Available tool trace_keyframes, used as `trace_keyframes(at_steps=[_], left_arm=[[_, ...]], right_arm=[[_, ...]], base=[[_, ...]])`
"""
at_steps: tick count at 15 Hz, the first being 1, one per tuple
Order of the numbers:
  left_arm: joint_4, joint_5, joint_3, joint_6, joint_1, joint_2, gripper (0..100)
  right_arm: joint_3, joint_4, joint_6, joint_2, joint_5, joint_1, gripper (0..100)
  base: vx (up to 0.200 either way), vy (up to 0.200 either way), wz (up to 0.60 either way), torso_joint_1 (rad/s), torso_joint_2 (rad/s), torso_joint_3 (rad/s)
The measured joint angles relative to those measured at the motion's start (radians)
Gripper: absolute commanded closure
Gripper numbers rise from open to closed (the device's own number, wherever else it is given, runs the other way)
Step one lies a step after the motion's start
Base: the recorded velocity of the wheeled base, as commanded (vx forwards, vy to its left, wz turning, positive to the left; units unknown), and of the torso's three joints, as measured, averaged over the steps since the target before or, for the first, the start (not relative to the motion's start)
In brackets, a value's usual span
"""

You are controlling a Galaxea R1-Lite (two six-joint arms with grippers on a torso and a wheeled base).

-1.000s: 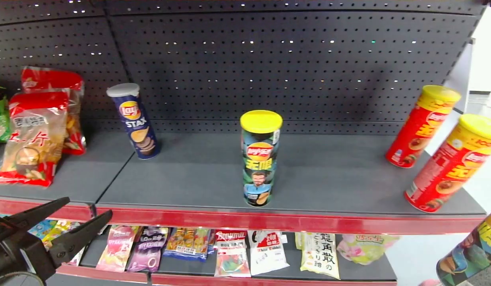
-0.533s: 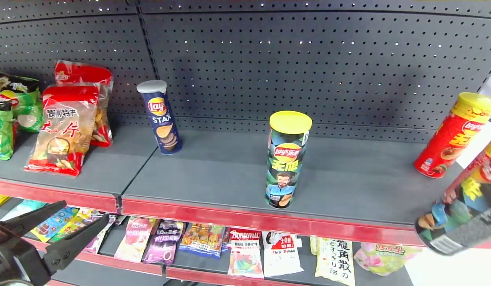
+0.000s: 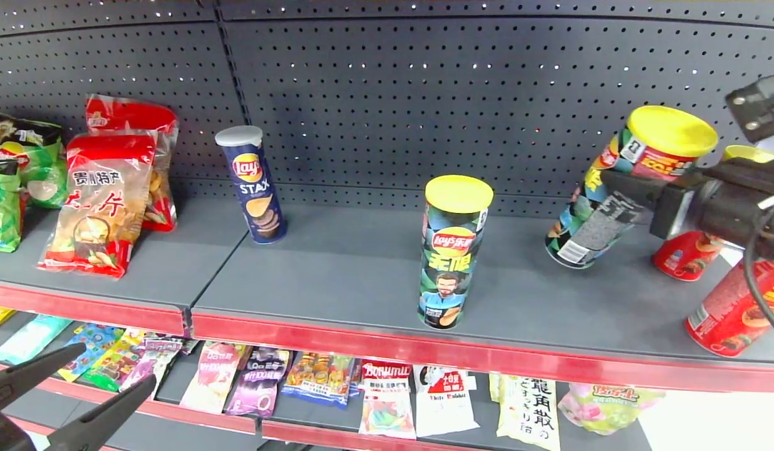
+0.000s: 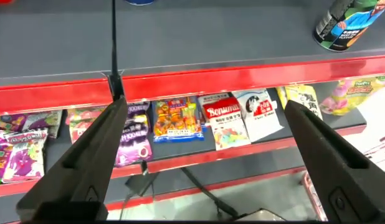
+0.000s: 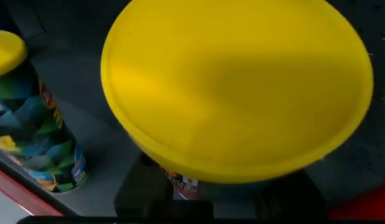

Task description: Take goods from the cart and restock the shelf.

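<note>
R gripper (image 3: 612, 210) clamps tilted can (image 3: 650, 156) mid-body: prob. light, stiff-ish, dentable, so hold sidewall, not lid; L gripper (image 3: 118, 363) spread, empty.

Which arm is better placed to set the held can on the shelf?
Right: the right gripper holds the tilted can over the shelf; the left gripper hangs open, empty, below the shelf's edge.

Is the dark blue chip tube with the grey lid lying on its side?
No, the dark blue chip tube stands upright on the grey shelf board.
</note>
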Motion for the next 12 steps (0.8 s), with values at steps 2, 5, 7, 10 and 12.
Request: trace_keyframes(at_steps=[2,5,7,10,12], left_arm=[[0.001,0.000,0.000,0.010,0.000,-0.005,0],[0.010,0.000,0.001,0.010,0.000,-0.006,0],[0.039,0.000,0.001,0.011,-0.001,-0.010,0],[0.041,0.000,0.000,0.011,-0.001,-0.008,0],[0.041,-0.001,-0.001,0.012,-0.001,-0.005,0]], right_arm=[[-0.080,0.000,-0.002,0.098,0.011,0.018,100],[-0.152,0.001,-0.003,0.194,0.016,0.044,100],[-0.194,0.008,-0.003,0.248,0.016,0.063,100],[-0.251,0.016,-0.003,0.316,0.017,0.082,100],[-0.283,0.016,-0.003,0.354,0.018,0.098,100]], base=[[0.000,0.000,0.00,0.000,0.00,0.000],[0.000,0.000,0.00,0.000,0.00,0.000],[0.000,0.000,0.00,0.000,0.00,0.000],[0.000,0.000,0.00,0.000,0.00,0.000],[0.000,0.000,0.00,0.000,0.00,0.000]])
